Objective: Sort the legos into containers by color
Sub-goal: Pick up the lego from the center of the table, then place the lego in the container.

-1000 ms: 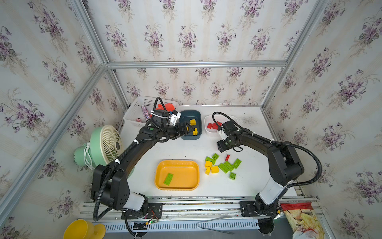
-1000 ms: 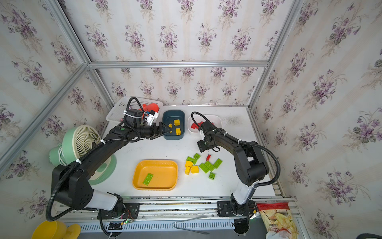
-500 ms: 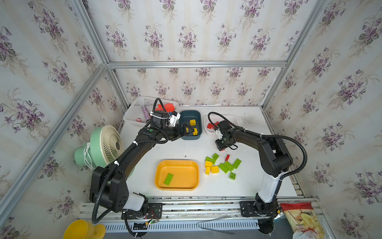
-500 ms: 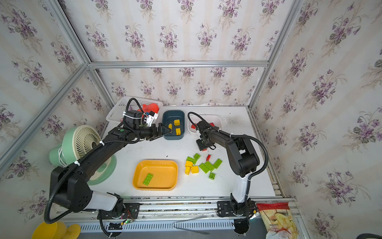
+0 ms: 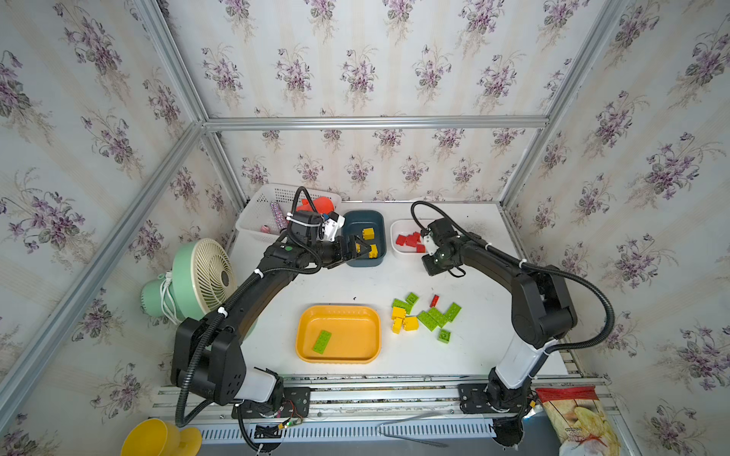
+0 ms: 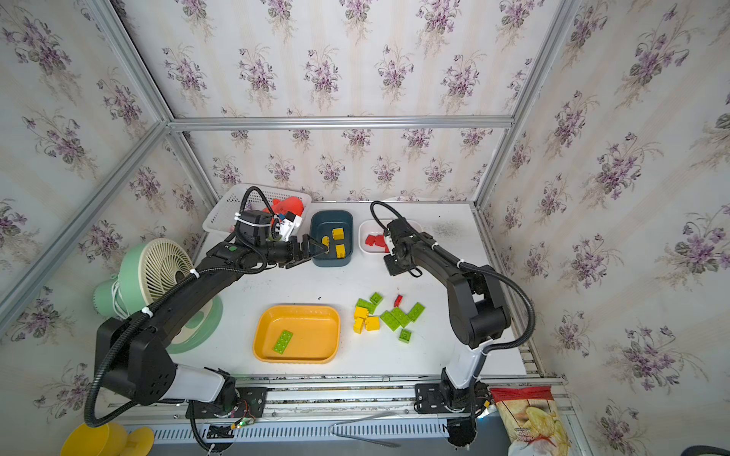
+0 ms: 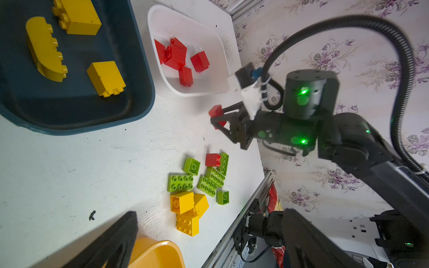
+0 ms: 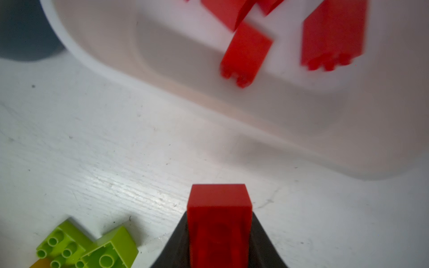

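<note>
I am clamping the right gripper (image 7: 217, 117) on a red brick (image 7: 216, 110) just short of the far-right white tray (image 7: 204, 27), where the other reds are lying. The left gripper (image 5: 357, 249) is hanging released over the teal tray (image 5: 353, 225).

At upper centre of both top views you see a dark teal-blue tray (image 5: 355, 221) with yellow bricks (image 5: 368, 233). Right of it is a white tray (image 5: 396, 226) with red bricks (image 5: 409, 239). At lower centre, your orange-yellow tray (image 5: 347, 335) holds one lime-green brick (image 5: 322, 341). The loose pile (image 5: 428, 318) to its right mixes lime green, yellow and one red. The held brick (image 8: 219, 204) in the black right gripper (image 7: 218, 116) is red. The wallpaper (image 5: 355, 71) shows purple flower sprigs on cream stripes. The fan (image 5: 197, 276) at left is mint green with a cream grille. The table (image 5: 335, 284) is white.
</note>
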Controlling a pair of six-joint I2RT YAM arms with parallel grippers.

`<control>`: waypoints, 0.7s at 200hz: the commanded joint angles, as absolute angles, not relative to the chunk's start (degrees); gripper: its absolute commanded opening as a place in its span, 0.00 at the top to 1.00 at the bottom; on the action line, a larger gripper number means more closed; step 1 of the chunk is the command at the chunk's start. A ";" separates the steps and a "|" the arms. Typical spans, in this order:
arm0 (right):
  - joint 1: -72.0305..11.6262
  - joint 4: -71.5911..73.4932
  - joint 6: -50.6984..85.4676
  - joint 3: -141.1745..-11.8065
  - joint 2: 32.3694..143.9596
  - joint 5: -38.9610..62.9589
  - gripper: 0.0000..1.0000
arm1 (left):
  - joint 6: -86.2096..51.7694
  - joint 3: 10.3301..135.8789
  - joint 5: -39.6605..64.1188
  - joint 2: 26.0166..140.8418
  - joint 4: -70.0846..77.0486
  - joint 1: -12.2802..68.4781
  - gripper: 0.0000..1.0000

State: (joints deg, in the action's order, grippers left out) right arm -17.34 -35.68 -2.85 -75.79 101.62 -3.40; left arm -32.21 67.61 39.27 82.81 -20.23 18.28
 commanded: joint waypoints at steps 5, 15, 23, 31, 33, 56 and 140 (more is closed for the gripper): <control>-14.58 -37.97 -8.13 -82.32 102.97 -1.53 0.72 | -31.90 68.55 40.23 83.30 -19.61 18.19 0.01; -13.13 -38.66 -9.13 -85.58 104.96 -0.58 0.72 | -31.90 68.71 40.25 83.46 -19.62 18.19 0.01; -12.23 -39.50 -9.93 -88.42 107.18 -0.10 0.72 | -31.90 68.82 40.30 83.56 -19.60 18.19 0.01; -11.42 -39.65 -10.40 -90.87 109.09 0.27 0.71 | -31.87 68.95 40.31 83.51 -19.60 18.19 0.01; -11.25 -39.64 -10.49 -91.40 109.54 0.44 0.71 | -31.90 68.98 40.27 83.50 -19.60 18.19 0.01; -10.04 -42.17 -12.22 -99.30 116.35 2.97 0.70 | -31.88 68.93 40.24 83.40 -19.60 18.22 0.01; -10.06 -48.13 -14.41 -113.02 129.45 5.36 0.48 | -31.82 68.73 40.25 83.06 -19.71 18.02 0.01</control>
